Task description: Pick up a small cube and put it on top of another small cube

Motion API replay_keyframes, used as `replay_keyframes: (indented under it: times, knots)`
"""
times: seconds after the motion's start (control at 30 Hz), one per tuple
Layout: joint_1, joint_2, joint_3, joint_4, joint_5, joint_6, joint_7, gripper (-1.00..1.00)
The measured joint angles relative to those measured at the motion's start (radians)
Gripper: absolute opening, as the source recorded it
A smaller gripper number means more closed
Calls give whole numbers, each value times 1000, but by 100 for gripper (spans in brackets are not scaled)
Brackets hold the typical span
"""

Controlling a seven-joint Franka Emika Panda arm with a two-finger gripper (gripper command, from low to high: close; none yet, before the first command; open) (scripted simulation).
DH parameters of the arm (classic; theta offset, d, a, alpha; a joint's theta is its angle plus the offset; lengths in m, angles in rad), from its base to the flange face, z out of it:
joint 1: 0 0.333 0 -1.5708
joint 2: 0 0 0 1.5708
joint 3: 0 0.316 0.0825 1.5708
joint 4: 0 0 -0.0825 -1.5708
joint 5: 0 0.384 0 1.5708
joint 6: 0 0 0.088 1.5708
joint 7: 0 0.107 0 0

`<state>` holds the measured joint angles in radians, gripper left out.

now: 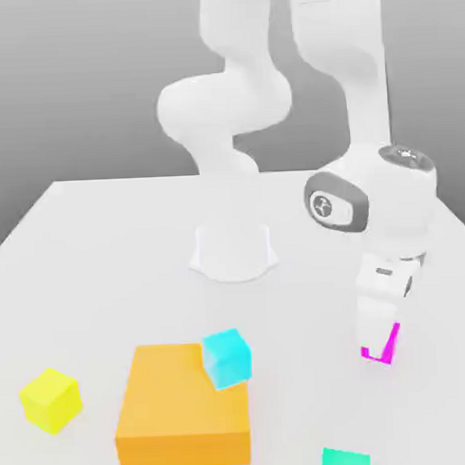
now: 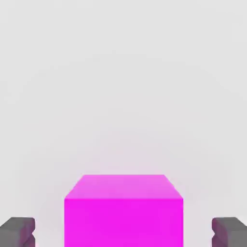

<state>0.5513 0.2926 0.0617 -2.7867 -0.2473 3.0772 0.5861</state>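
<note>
Nearest the exterior camera, a small teal-green cube (image 1: 344,460) sits at the front edge of the white surface (image 1: 103,242). A large flat orange block (image 1: 178,419) carries a small light cyan cube (image 1: 227,358), tilted on its rear corner. A small yellow cube (image 1: 50,399) lies toward the exterior view's left. The gripper (image 1: 382,349) points down over the small bright magenta cube (image 2: 123,212), which rests on the surface. Dark grey fingers (image 2: 19,231) stand apart on either side of it, with visible gaps.
</note>
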Motion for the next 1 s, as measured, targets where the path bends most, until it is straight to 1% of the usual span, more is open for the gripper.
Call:
replay_keyframes:
  times: [0.17,0.23,0.37,0.47,0.6,0.83,0.9,0.97,1.0]
  knots:
    - [9,9,-10,2,-7,7,6,-100]
    - [-20,-24,23,-5,11,-19,-7,-100]
    - [-81,-142,112,-29,125,-111,-91,-100]
    - [-81,-236,133,-49,204,-186,-151,-100]
    - [-250,-358,53,-28,196,-332,-5,-100]
    - [-460,-533,-88,11,216,-543,237,-100]
    - [-508,-504,-120,18,222,-519,288,-100]
    - [-521,-442,-127,10,229,-450,298,-100]
    - [-522,-412,-129,6,231,-416,299,100]
